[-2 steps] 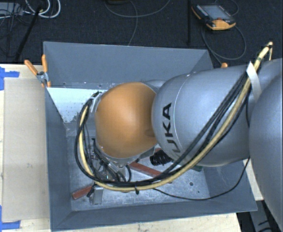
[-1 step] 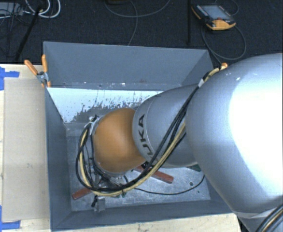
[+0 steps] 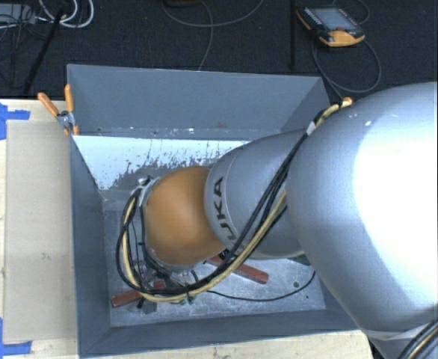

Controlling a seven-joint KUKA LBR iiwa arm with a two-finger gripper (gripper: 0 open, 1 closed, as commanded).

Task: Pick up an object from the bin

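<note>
The orange wrist cover (image 3: pixel 176 217) sits low in the bin (image 3: pixel 89 260) above a reddish-brown stick (image 3: pixel 253 274); the jaws' state cannot be told.

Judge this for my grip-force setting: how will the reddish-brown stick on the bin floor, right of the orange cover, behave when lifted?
The reddish-brown stick looks straight and thin, so it is probably stiff and light. It seems flat, so it would likely slide rather than roll on the metal floor of the bin. Gripped near one end, it may tilt.

Bright glare on the arm (image 3: pixel 383 170)
</note>
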